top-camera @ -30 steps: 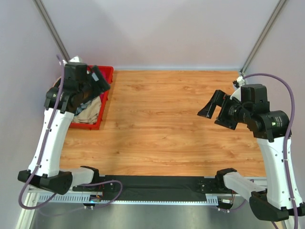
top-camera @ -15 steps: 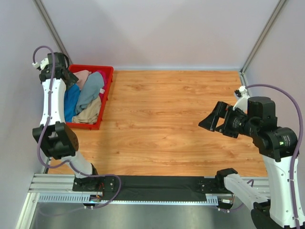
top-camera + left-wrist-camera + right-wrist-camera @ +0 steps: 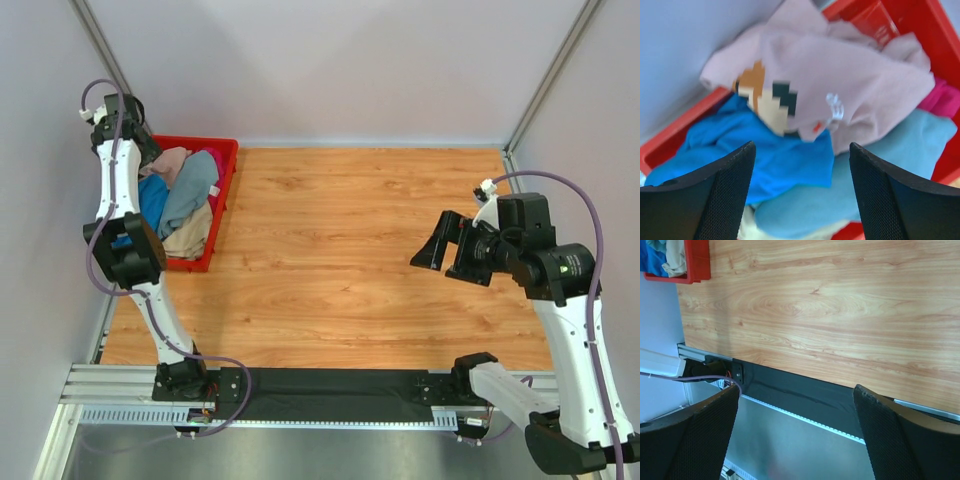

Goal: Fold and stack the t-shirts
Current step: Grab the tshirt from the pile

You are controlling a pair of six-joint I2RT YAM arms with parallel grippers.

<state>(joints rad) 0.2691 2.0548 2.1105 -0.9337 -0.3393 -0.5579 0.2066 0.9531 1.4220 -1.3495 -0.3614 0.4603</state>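
A rectangular tabletop of light orange-brown wood-grain laminate (image 3: 360, 230) fills the middle of the scene, its grain running left to right. A red rectangular plastic crate (image 3: 226, 185) stands directly on it in the far left corner, its long sides running near to far and its far end close to the table's far edge. Along the near edge, a flat black strip (image 3: 340, 385) spans most of the table's width between the left and right sides.
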